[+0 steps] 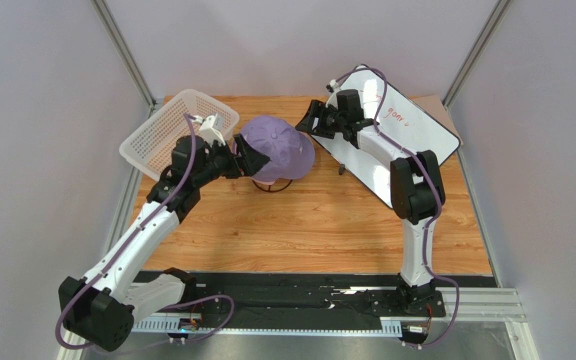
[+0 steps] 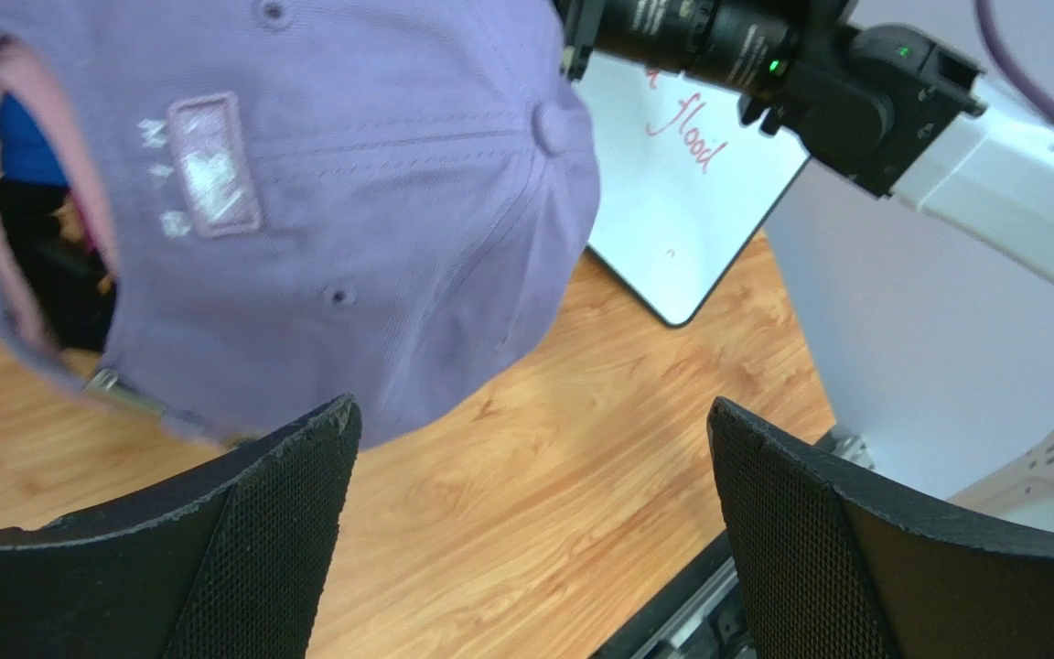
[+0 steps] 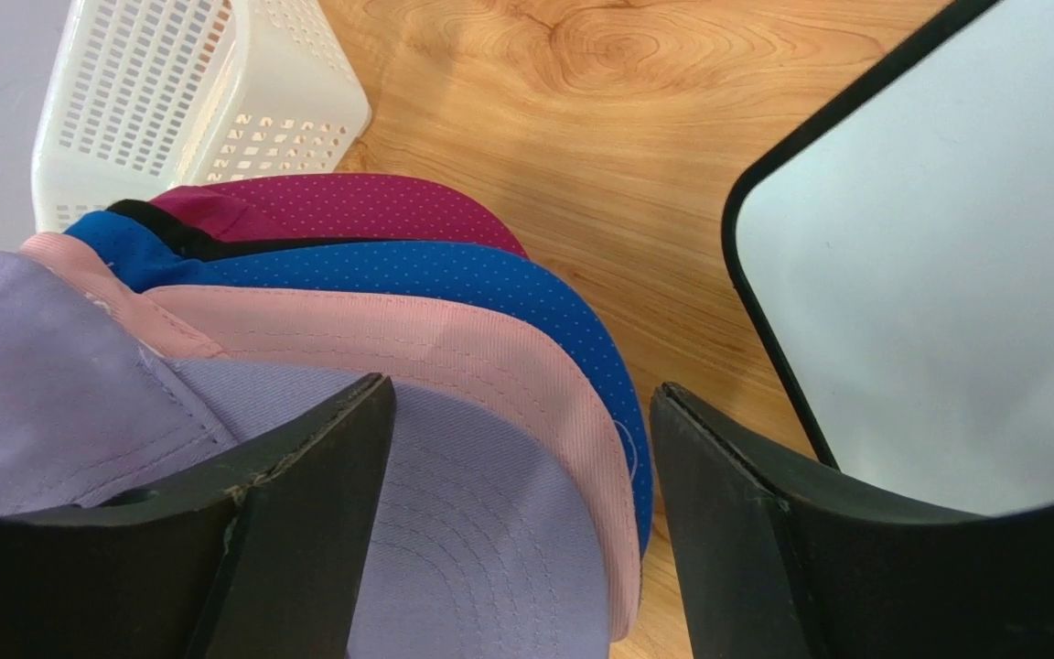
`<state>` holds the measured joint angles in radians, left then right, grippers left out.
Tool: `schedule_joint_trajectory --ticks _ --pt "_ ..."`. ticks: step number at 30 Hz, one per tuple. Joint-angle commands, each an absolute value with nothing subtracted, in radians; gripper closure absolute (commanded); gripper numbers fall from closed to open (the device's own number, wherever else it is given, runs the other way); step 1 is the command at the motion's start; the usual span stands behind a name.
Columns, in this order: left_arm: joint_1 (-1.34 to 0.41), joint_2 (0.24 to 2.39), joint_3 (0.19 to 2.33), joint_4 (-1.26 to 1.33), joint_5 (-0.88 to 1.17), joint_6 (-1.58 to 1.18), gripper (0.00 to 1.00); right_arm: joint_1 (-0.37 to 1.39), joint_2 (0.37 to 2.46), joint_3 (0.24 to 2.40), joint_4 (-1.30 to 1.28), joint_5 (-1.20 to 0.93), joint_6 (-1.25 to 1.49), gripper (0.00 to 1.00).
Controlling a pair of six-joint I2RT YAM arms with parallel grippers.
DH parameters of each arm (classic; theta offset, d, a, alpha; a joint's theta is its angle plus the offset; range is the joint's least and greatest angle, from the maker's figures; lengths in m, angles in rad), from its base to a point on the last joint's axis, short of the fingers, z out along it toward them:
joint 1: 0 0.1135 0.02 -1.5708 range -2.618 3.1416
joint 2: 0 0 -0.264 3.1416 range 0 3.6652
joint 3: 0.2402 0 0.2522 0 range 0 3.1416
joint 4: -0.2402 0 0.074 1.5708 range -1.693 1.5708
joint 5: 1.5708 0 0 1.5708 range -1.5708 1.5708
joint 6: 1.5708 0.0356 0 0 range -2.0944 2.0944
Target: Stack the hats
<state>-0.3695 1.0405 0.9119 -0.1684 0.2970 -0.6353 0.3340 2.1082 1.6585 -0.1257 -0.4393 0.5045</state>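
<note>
My left tool (image 2: 533, 415) stands wide apart, gripping nothing, at the back of the lavender cap (image 1: 277, 146). My right tool (image 3: 519, 396) is parted too, empty, over its brim. The cap tops the stacked caps (image 3: 491, 282), centre of the top view.

Whiteboard (image 2: 684, 206): red handwritten "flood"; lavender cap (image 2: 354, 206) patch unreadable.

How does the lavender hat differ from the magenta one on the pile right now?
The lavender hat lies on top of the others; the magenta hat is the lowest brim showing, under the blue hat and pink hat. Most of the lavender hat's crown is in view; of the magenta hat only the brim shows. Shared: both brims point the same way.
</note>
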Motion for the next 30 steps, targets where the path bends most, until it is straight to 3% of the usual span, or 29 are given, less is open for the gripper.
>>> schedule_joint_trajectory --ticks 1,19,30 --pt "-0.390 1.118 0.919 -0.006 0.363 -0.722 0.00 0.345 2.046 1.579 -0.101 -0.446 0.518 0.27" --pt "-0.351 1.299 1.023 -0.028 0.143 -0.641 0.00 0.413 1.838 1.332 -0.127 -0.512 0.509 0.29" --pt "-0.250 1.377 1.075 -0.031 0.176 -0.600 0.00 0.469 1.763 1.301 -0.161 -0.503 0.497 0.29"
